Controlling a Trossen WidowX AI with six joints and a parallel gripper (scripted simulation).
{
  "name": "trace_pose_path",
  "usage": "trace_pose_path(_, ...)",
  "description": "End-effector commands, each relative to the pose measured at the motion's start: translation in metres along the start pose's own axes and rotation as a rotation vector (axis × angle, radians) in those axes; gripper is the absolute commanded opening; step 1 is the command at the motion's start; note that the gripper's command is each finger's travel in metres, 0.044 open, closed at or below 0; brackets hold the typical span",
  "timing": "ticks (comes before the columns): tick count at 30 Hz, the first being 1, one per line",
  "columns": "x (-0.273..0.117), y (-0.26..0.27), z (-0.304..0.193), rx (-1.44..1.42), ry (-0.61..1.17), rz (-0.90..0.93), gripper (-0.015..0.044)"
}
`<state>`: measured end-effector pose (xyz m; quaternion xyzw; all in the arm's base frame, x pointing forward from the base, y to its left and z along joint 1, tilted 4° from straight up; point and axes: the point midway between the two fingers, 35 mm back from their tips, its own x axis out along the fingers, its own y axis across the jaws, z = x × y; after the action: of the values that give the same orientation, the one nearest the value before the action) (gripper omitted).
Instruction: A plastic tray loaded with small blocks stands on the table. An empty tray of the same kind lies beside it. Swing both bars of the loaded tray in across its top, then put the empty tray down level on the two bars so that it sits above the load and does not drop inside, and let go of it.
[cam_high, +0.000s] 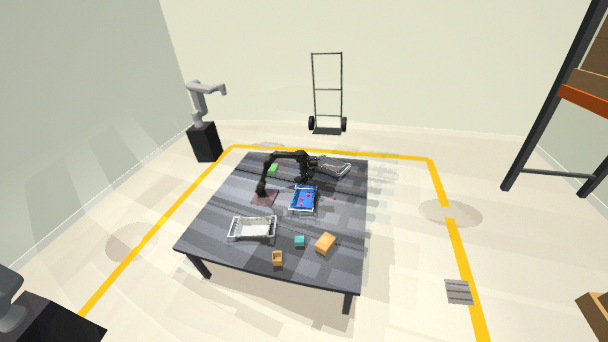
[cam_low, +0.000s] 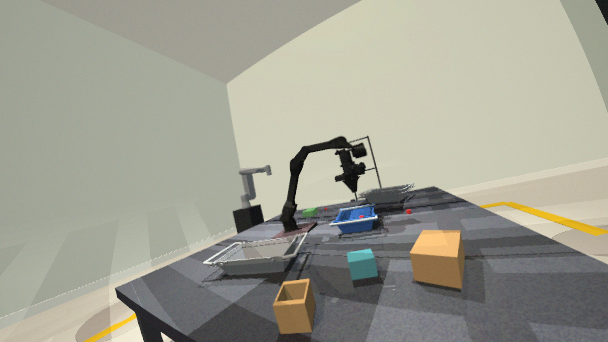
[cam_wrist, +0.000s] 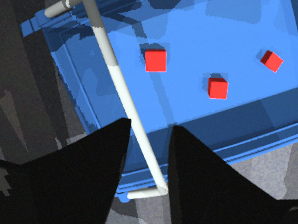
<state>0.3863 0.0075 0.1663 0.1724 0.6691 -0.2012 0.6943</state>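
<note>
The blue tray (cam_high: 312, 200) (cam_low: 355, 226) (cam_wrist: 207, 125) holds small red blocks; three show in the wrist view. One pale wire bar (cam_wrist: 120, 90) lies inside that tray's far end in the wrist view. The other bar (cam_high: 302, 215) stands out past the near end. My gripper (cam_high: 301, 181) (cam_low: 356, 197) (cam_wrist: 150, 132) points down at the far end, its fingers a little apart. The first bar runs between them with a gap beside it; contact is not visible. A grey tray (cam_high: 252, 227) (cam_low: 255, 266) with pale bars looks empty at the front left.
Another grey tray (cam_high: 334, 166) (cam_low: 387, 196) lies at the back right. A teal block (cam_high: 299, 241) (cam_low: 362, 265), an orange block (cam_high: 325, 243) (cam_low: 437, 259) and an open orange box (cam_high: 277, 259) (cam_low: 294, 316) stand in front. A green block (cam_high: 273, 168) and loose red cubes lie farther back.
</note>
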Motion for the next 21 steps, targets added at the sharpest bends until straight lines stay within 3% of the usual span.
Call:
trace_pose_path(1, 0.016, -0.049, 0.036, 0.779, 0.001, -0.014, 0.0082)
trace_pose_path(3, 0.019, -0.063, 0.044, 0.989, -0.002, -0.017, 0.0082)
trace_pose_path(21, 0.034, -0.137, 0.074, 1.995, -0.019, -0.027, 0.0082)
